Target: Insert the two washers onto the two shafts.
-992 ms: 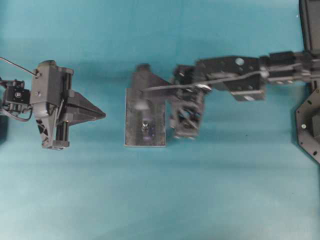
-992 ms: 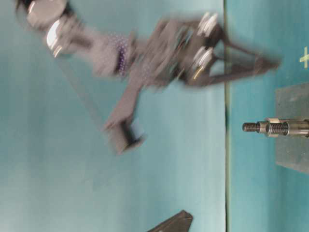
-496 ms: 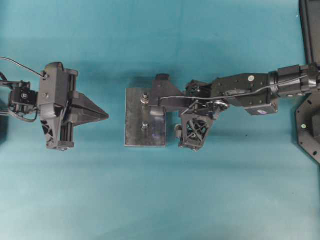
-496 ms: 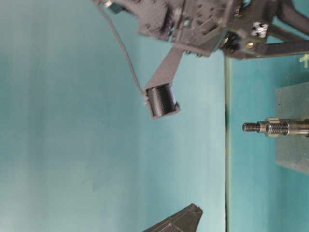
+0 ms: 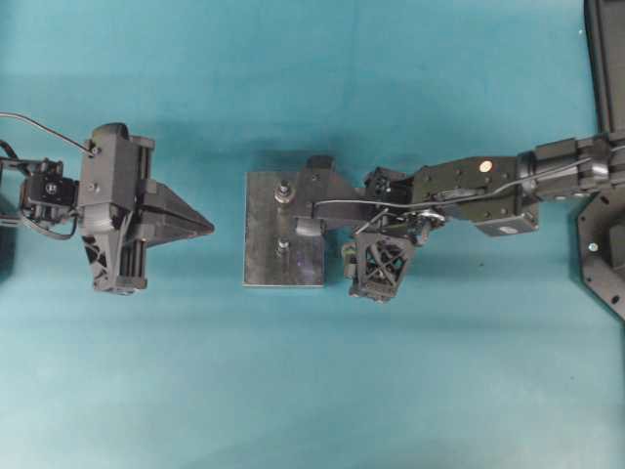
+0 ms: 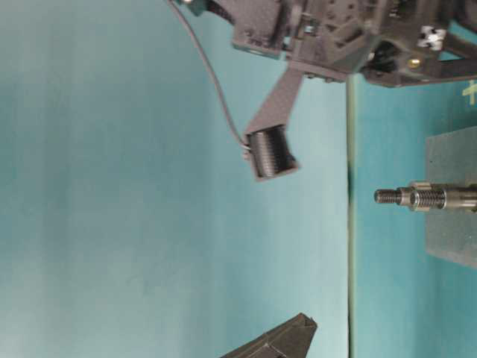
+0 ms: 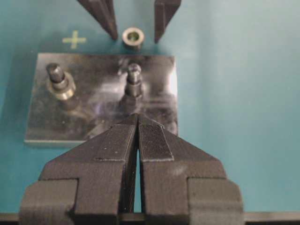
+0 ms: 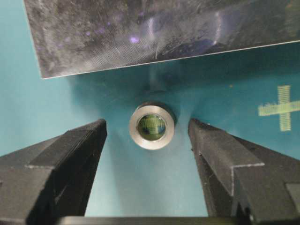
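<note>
The washer (image 8: 152,125) lies untouched between the right gripper's (image 8: 147,136) spread fingers.

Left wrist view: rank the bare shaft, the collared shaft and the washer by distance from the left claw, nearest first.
1. Bare shaft, on the plate just ahead of the left claw.
2. Collared shaft, on the plate, off to the side.
3. Washer, on the table beyond the plate, between the right claw's fingers.
</note>
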`<state>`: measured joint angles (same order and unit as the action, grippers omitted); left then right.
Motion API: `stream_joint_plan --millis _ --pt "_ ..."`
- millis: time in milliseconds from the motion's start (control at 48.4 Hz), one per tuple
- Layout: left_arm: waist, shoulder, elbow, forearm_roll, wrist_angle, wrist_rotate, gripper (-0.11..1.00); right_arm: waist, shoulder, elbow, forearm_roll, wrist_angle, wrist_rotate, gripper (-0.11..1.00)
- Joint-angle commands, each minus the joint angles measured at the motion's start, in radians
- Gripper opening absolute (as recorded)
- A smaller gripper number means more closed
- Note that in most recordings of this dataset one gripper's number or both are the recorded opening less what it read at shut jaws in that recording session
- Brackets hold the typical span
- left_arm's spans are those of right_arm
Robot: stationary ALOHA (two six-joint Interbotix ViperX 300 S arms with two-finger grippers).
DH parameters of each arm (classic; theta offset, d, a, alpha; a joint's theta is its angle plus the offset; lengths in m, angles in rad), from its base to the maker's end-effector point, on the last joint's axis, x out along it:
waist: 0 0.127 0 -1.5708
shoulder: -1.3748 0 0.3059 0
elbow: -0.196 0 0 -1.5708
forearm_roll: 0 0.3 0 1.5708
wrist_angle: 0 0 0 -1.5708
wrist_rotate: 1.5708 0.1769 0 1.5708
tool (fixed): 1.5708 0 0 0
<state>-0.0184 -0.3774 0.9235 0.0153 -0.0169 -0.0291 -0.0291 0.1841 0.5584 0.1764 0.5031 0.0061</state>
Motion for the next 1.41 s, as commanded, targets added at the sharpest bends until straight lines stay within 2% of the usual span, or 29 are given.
stream_joint_plan --millis 0,227,434,723,951,1054,1240,1385 --pt "-0.002 -0.006 -0.021 0.002 -0.005 0.000 0.00 0.005 -0.008 -0.018 -0.002 -0.014 0.009 0.75" --pt "-0.002 -0.002 -0.023 0.002 -0.006 -0.002 0.00 0.005 0.000 -0.018 -0.003 -0.015 0.011 0.72" --pt "-0.002 0.002 -0.025 0.003 -0.009 -0.002 0.00 0.005 0.000 -0.018 -0.003 -0.015 0.009 0.63" --pt "-0.002 0.006 -0.026 0.003 -0.012 -0.002 0.00 0.005 0.002 -0.018 -0.012 -0.009 0.009 0.35" --pt "-0.002 0.008 -0.029 0.002 -0.012 -0.002 0.00 0.009 -0.029 -0.041 -0.029 0.017 0.009 0.35" --pt "-0.002 0.006 -0.031 0.003 -0.012 -0.002 0.00 0.014 -0.069 -0.084 -0.051 0.094 0.008 0.35" --pt "-0.002 0.008 -0.031 0.003 -0.012 -0.002 0.00 0.025 -0.110 -0.193 -0.127 0.258 0.002 0.35" --pt "-0.002 0.006 -0.031 0.003 -0.012 -0.002 0.00 0.037 -0.101 -0.275 -0.152 0.308 -0.014 0.35"
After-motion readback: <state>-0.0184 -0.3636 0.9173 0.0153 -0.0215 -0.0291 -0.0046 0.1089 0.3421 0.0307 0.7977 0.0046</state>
